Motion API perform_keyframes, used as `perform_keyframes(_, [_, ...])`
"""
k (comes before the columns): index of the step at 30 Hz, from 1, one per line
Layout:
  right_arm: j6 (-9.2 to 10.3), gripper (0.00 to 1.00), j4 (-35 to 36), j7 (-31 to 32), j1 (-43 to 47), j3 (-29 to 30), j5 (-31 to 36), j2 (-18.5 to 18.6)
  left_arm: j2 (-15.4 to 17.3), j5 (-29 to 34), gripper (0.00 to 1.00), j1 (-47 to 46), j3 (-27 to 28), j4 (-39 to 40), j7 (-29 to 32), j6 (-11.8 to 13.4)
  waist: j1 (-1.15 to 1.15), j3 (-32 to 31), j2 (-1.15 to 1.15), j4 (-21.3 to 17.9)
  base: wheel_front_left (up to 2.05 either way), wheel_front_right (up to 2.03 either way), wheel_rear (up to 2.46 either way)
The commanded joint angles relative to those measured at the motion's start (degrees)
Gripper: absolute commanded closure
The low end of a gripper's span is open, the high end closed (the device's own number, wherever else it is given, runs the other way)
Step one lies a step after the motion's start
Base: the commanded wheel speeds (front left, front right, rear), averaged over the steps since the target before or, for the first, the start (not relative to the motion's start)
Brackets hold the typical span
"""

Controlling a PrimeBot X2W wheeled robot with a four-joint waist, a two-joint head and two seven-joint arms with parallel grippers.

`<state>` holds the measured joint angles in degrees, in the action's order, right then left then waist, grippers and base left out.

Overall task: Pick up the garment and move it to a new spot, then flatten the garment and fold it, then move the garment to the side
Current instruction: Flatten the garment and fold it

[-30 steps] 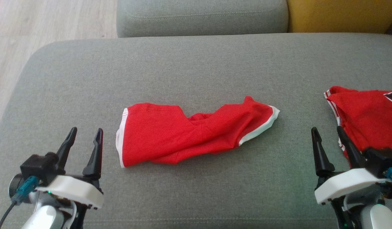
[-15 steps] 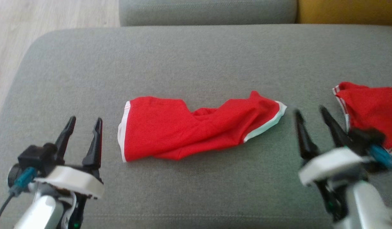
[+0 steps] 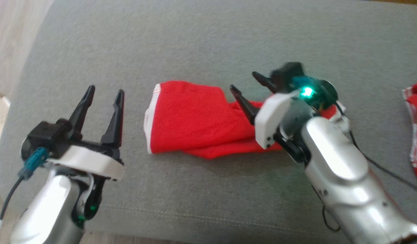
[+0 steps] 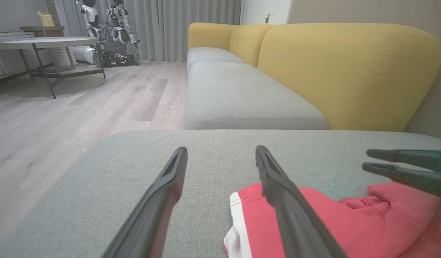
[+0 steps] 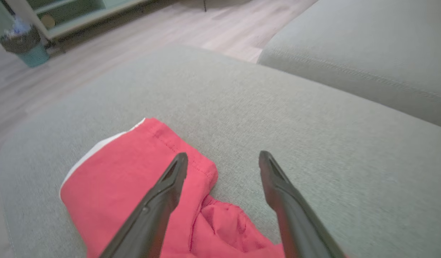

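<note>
Nearest me, my left end effector [image 3: 105,89] hovers at the lower left with its fingers spread wide and empty, just beside the white-trimmed end of the red shorts [image 3: 191,115]. My right end effector [image 3: 244,80] is over their crumpled middle, fingers apart too, nothing gripped. The shorts lie mid-way across the grey sofa seat [image 3: 194,37]. Another red garment [image 3: 416,118] sits at the far right edge.

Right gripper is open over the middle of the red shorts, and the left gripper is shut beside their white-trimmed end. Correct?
No: the left gripper is open, not shut; the left wrist view shows its jaws wide apart. The rest holds: right gripper open over the middle of the red shorts.
</note>
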<state>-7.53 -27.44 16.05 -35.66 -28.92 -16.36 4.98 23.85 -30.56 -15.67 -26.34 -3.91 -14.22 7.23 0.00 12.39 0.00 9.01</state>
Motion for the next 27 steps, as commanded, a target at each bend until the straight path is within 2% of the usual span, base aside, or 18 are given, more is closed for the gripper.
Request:
perform_keyframes(1, [0.04, 0.00, -1.2, 0.9, -3.1, -2.3, -0.9, -0.7, 0.9, 0.7, 0.00, -3.3, 2.2, 1.0, -0.6, -0.4, 0.00, 1.9, 0.00, 2.1, 0.00, 0.00, 0.00])
perform_keyframes(8, [0.04, 0.00, -15.4, 4.1, -11.0, -10.1, -4.9, -1.5, -1.8, 2.0, 0.00, -5.4, 2.4, -1.0, -0.7, -2.2, 0.00, 3.5, 0.00, 3.6, 0.00, 0.00, 0.00])
perform_keyframes(14, [0.04, 0.00, -20.7, 4.2, -13.9, -15.0, -8.8, -2.0, -3.0, 3.2, 0.00, -5.6, 3.5, -1.7, -0.8, -3.3, 0.00, 3.8, 0.00, 3.5, 0.00, 0.00, 0.00])
perform_keyframes(16, [0.04, 0.94, -21.4, 3.8, -14.4, -17.2, -11.2, -2.0, -3.4, 3.6, 0.00, -5.6, 3.8, -2.1, -0.8, -3.7, 0.00, 3.9, 0.00, 3.4, 0.00, 0.00, 0.00])
perform_keyframes(17, [0.04, 1.00, -21.2, 3.4, -14.6, -18.3, -12.7, -2.1, -3.6, 3.8, 0.00, -5.6, 4.0, -2.2, -0.8, -3.9, 0.00, 3.8, 0.00, 3.3, 0.00, 0.00, 0.00])
perform_keyframes(20, [0.04, 1.00, -20.2, -0.5, -15.5, -19.9, -16.0, -2.1, -4.1, 4.4, 0.00, -5.5, 4.6, -2.5, -0.8, -4.4, 0.00, 3.7, 0.00, 3.0, 0.00, 0.00, 0.00])
perform_keyframes(27, [0.04, 1.00, -17.9, -12.4, -15.8, -18.0, -19.0, -2.1, -4.3, 5.8, 0.00, -4.0, 6.6, -3.0, -0.8, -4.6, 0.00, 2.1, 0.00, 0.9, 0.00, 0.00, 0.00])
